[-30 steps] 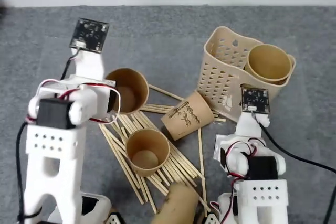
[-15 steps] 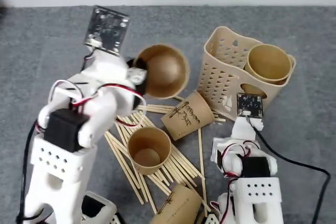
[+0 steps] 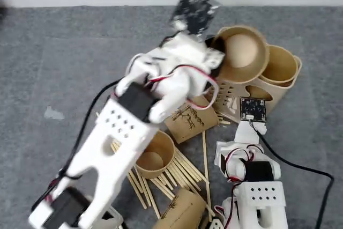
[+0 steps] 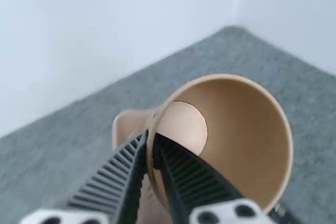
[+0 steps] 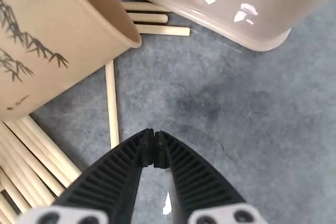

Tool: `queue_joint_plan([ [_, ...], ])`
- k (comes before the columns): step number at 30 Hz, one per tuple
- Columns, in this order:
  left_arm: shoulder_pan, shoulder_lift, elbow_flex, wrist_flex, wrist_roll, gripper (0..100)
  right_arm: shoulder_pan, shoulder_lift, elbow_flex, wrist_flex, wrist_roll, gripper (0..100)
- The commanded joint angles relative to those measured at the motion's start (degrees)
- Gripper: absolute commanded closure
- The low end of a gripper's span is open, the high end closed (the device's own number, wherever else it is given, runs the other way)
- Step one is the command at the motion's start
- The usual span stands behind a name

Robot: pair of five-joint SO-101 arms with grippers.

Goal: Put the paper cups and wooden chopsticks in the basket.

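My left gripper [image 4: 151,144] is shut on the rim of a tan paper cup [image 3: 242,51], which it holds tilted above the beige basket [image 3: 229,96]. A second cup [image 3: 281,65] stands inside the basket. On the grey mat a bamboo-print cup [image 3: 190,119] lies on its side, another cup [image 3: 153,156] stands upright, and a third cup [image 3: 179,210] lies at the near edge. Wooden chopsticks [image 3: 187,171] are scattered around them. My right gripper [image 5: 154,148] is shut on nothing, low over the mat between the printed cup [image 5: 52,40] and the basket [image 5: 236,9].
The left arm [image 3: 144,111] stretches diagonally across the pile of cups and sticks. The right arm's base [image 3: 260,194] stands at the near right with a black cable beside it. Bare grey mat lies to the left and behind.
The left arm has lifted the cup from the left of the pile and swung it right, to above the basket. The right arm has lowered slightly.
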State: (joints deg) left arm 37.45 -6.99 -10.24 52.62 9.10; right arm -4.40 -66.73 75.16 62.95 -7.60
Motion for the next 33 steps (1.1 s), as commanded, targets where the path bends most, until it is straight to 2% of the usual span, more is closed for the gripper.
queue_joint_plan([
  [1,1.67,5.63,-12.18,-1.58,0.53,99,-0.57,-0.84,0.97,-1.01,0.97,99.1],
  [12,3.78,28.04,-32.13,4.48,0.18,99,-3.56,-0.84,1.41,-0.57,0.97,99.1],
  [23,4.04,31.65,-51.30,24.26,0.09,99,-3.56,-0.84,1.32,-0.57,0.97,99.1],
  [27,4.04,31.74,-49.54,24.70,0.09,99,-3.56,-0.84,1.32,-0.57,0.97,99.1],
  [33,4.13,31.74,-41.36,17.85,0.09,98,-3.47,-0.84,1.23,-0.57,0.97,99.1],
])
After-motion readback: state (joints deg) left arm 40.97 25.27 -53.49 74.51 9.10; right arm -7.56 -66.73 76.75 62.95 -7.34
